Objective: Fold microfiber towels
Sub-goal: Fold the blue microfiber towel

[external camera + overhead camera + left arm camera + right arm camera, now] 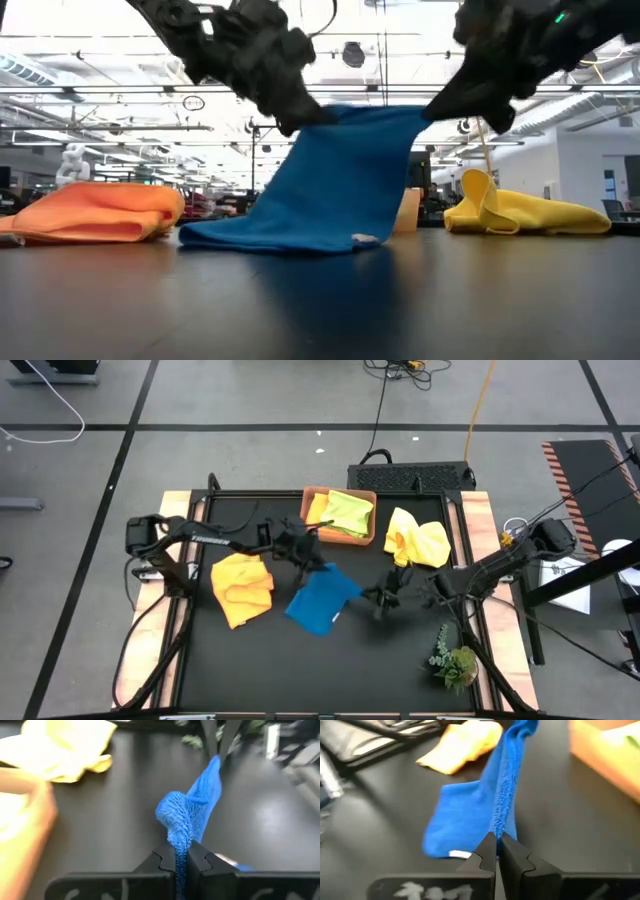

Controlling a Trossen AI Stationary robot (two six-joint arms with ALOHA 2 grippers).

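The blue towel hangs between my two grippers, its upper edge lifted and its lower part lying on the black table. My left gripper is shut on its far left corner. My right gripper is shut on its right corner. The orange towel lies crumpled to the left. A yellow towel lies crumpled at the far right. The lime green towel and another yellow one lie in the brown tray. My left gripper pinches a bunched corner of the blue towel's upper edge between its two fingers, slanting down from the left. The cloth is lifted here and runs on toward my right gripper. One layer or several, I cannot tell. My right gripper pinches the blue towel's edge at the other upper corner between its two fingers, slanting down from the right. The edge rises from the fingers toward my left gripper, fairly straight. The rest hangs down to the table.
A green plant sprig lies near the table's front right corner. The tray stands at the far edge, in the middle. Bare black table lies near the front edge.
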